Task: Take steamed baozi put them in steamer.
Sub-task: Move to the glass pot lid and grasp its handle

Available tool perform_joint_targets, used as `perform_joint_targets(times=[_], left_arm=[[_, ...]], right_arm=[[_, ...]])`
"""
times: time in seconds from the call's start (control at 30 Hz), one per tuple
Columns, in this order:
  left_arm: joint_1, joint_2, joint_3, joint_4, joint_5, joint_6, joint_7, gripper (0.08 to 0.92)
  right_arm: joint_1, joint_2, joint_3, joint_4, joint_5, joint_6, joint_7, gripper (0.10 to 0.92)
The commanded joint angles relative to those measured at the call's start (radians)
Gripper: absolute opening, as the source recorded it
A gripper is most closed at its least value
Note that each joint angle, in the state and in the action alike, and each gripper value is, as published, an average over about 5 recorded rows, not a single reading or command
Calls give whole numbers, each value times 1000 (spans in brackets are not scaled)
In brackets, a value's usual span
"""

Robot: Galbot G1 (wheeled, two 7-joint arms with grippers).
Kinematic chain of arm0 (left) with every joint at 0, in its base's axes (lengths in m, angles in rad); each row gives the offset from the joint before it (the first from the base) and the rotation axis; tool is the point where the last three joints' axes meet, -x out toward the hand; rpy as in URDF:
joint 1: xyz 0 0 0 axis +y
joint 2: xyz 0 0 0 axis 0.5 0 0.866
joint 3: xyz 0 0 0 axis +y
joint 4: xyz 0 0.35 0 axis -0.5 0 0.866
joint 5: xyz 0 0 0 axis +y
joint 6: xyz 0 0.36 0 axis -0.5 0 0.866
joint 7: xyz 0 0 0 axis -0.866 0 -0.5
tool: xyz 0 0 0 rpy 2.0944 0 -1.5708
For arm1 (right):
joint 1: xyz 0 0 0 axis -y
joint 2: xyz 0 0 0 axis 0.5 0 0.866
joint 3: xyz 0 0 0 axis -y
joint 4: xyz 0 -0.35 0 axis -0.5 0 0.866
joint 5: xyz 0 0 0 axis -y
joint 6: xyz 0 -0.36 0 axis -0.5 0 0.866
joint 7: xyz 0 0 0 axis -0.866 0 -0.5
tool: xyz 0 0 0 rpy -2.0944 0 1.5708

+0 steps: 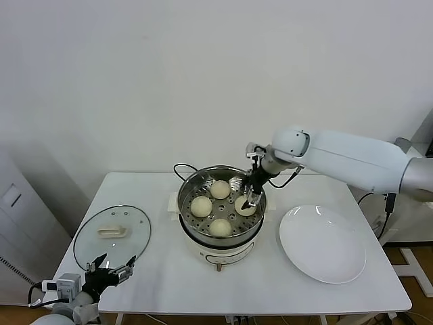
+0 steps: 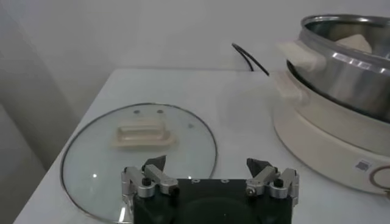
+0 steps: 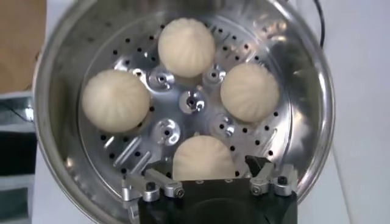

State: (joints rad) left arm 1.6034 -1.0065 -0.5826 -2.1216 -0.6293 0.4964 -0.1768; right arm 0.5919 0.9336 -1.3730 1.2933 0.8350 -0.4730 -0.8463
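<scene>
The steamer (image 1: 184, 196) stands mid-table: a shiny steel pot with a perforated tray on a white base. Four pale baozi lie on the tray: far (image 1: 220, 189), left (image 1: 201, 206), near (image 1: 220, 227) and right (image 1: 242, 208). My right gripper (image 1: 249, 201) reaches down inside the pot over the right bun. In the right wrist view the gripper (image 3: 204, 167) is open, its fingers standing either side of that bun (image 3: 204, 158) with small gaps; the other three buns (image 3: 186, 45) (image 3: 116, 100) (image 3: 250, 91) lie beyond it. My left gripper (image 1: 111, 267) is open and empty at the table's front left.
A round glass lid (image 1: 111, 233) with a cream handle lies flat at the left, just ahead of the left gripper (image 2: 207, 165). A flat white plate (image 1: 323, 244) lies bare at the right. A black cord (image 1: 181, 169) loops behind the steamer (image 2: 341, 67).
</scene>
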Motion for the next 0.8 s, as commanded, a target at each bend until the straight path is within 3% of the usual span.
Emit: perform_joint_targets(times=[0.03,0.53,0.8], left_arm=[[0,-2,-2,1,1,-1,0,823],[-26,28,-23,-4,-31,-6,6,823],[-47,36,-37,3,-49,-20,23,823]], right_arm=[[-74,-160,225,14,124,104,30,822],[-805,-346,1048,114,119,384,450,823],[-1185,-294,1431,160,56,486,557,823]])
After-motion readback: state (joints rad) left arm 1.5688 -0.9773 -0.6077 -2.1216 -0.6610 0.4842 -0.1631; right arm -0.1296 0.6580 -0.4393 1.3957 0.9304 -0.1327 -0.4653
